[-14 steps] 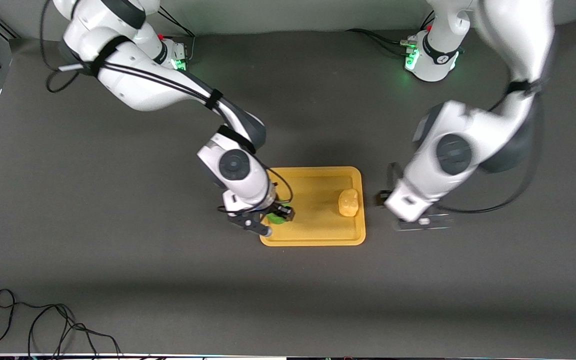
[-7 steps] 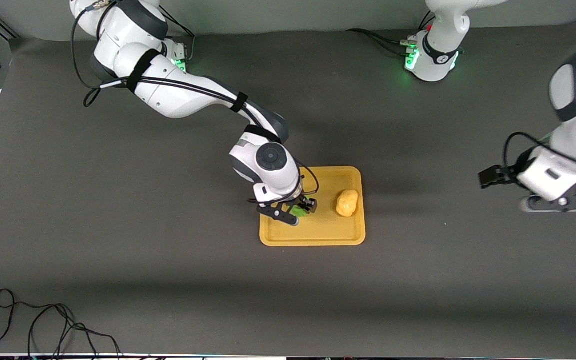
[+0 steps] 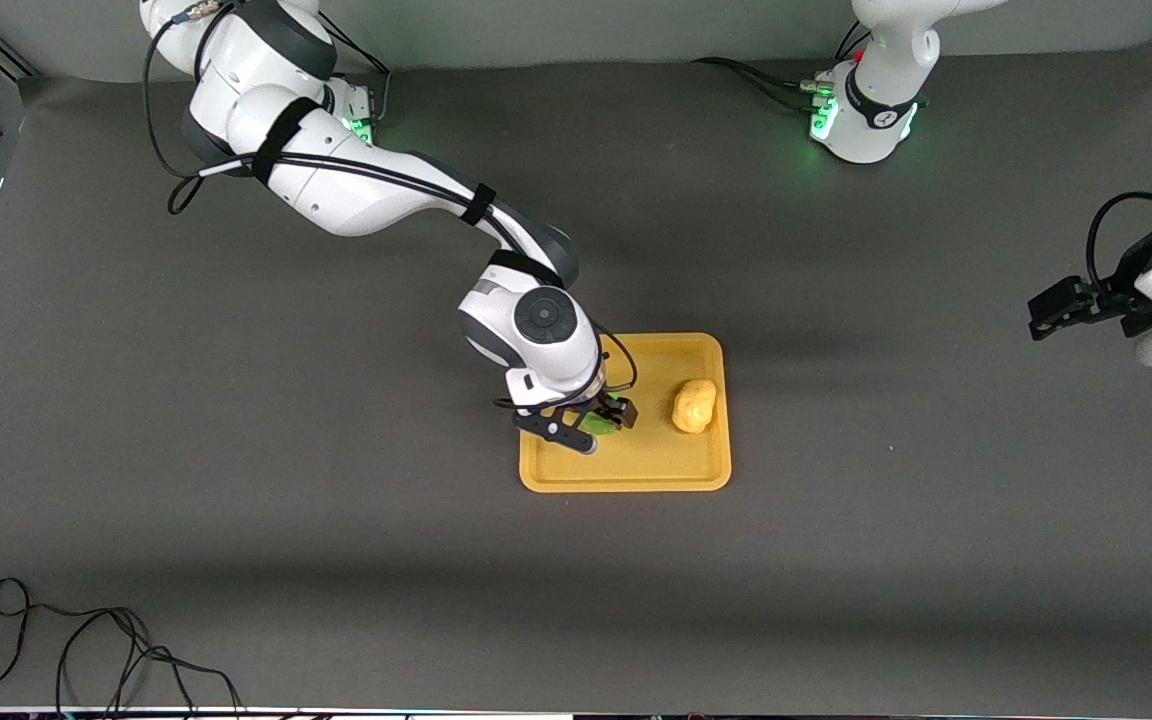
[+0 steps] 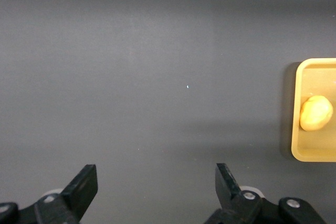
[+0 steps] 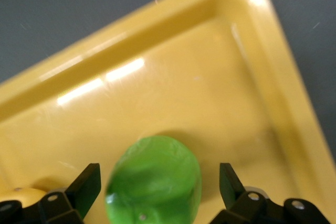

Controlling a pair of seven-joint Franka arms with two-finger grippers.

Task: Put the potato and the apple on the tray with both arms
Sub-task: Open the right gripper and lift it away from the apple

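Observation:
The orange-yellow tray (image 3: 626,484) lies mid-table. The yellow-tan potato (image 3: 694,405) rests on it toward the left arm's end. The green apple (image 3: 598,425) sits on the tray toward the right arm's end. My right gripper (image 3: 593,421) is low over the tray and open around the apple. In the right wrist view the apple (image 5: 155,184) lies between the fingers of that gripper (image 5: 157,182), with a gap on each side. My left gripper (image 3: 1101,325) is open and empty over bare table toward the left arm's end. Its wrist view (image 4: 156,182) shows the potato (image 4: 316,113) and tray rim (image 4: 295,129) far off.
The table is a dark grey mat. A black cable (image 3: 86,650) loops near the front edge toward the right arm's end. The arm bases (image 3: 861,115) stand along the back edge.
My right gripper carried the apple from the tray's edge farther onto the tray, then held still. My left gripper drew away from beside the tray toward the left arm's end of the table.

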